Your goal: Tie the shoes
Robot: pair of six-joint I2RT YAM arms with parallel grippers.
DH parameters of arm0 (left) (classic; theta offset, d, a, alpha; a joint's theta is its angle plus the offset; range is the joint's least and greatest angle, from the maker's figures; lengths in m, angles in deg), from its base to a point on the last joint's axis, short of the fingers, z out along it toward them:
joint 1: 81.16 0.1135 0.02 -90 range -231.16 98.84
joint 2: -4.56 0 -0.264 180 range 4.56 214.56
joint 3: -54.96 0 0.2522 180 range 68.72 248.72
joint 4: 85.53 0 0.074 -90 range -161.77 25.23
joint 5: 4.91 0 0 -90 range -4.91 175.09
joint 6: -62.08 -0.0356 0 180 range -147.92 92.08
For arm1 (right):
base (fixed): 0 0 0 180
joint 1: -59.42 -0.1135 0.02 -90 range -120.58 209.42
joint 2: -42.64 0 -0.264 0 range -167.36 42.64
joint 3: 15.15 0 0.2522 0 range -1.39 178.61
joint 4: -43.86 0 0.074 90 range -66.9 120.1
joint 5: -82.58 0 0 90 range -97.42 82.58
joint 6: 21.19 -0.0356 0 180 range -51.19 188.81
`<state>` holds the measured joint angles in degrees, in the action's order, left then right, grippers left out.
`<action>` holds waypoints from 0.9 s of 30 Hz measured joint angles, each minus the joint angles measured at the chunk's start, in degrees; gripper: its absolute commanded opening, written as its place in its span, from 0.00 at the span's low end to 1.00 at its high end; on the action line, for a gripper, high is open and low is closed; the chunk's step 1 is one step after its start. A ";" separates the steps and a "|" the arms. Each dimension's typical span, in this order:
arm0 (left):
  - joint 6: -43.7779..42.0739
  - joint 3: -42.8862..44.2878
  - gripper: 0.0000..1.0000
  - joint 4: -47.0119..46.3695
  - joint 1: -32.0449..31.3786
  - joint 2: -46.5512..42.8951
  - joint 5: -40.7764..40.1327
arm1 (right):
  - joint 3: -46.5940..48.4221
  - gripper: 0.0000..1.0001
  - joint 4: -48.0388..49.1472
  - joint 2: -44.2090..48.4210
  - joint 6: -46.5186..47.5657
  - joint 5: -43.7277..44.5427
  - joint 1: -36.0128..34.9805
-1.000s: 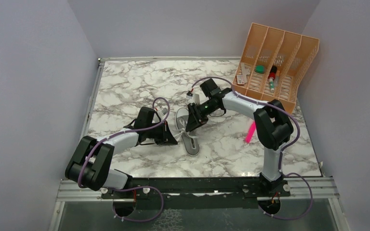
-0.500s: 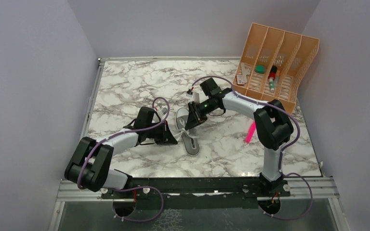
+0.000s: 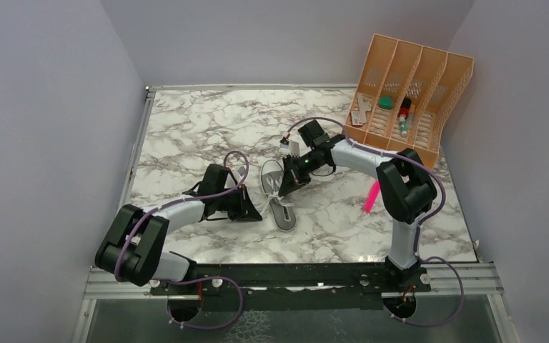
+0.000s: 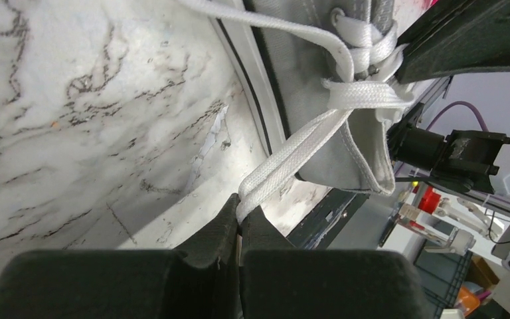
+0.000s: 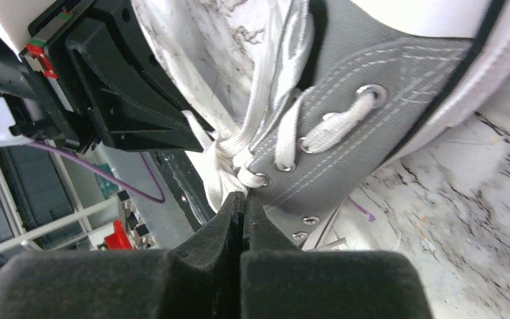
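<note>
Seen from above, the small grey canvas low-top sneaker (image 3: 280,209) lies on the white marble-patterned table (image 3: 186,136), between the left gripper (image 3: 257,211) and the right gripper (image 3: 281,191). In the left wrist view, that gripper's fingers (image 4: 219,229) are pressed together on a flat white lace (image 4: 285,169) that runs straight up to the eyelets. In the right wrist view, the jaws are pinched closed, seemingly on the lace just beside an upper eyelet.

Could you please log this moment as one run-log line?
left pincer: shut on lace | right pincer: shut on lace | sneaker: on table between pincers
</note>
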<state>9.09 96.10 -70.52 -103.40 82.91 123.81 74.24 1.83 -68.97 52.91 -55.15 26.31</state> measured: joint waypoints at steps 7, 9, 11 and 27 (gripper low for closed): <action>1.66 -0.76 0.00 0.17 -0.17 0.20 -0.44 | -1.31 0.00 1.51 1.27 -2.93 4.92 0.87; 1.79 -0.70 0.00 0.15 -0.39 0.92 -0.44 | -1.95 0.00 2.47 1.84 -3.96 5.99 1.16; 1.79 -0.55 0.00 0.20 -0.42 1.75 -0.46 | -2.64 0.00 3.45 2.34 -5.05 6.69 1.49; 1.42 0.31 0.00 2.12 -0.76 2.27 -3.61 | -9.09 0.01 9.40 5.57 -12.11 7.61 6.62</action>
<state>10.51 96.40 -68.40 -104.16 85.18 120.21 65.15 11.23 -63.40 40.80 -47.54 32.94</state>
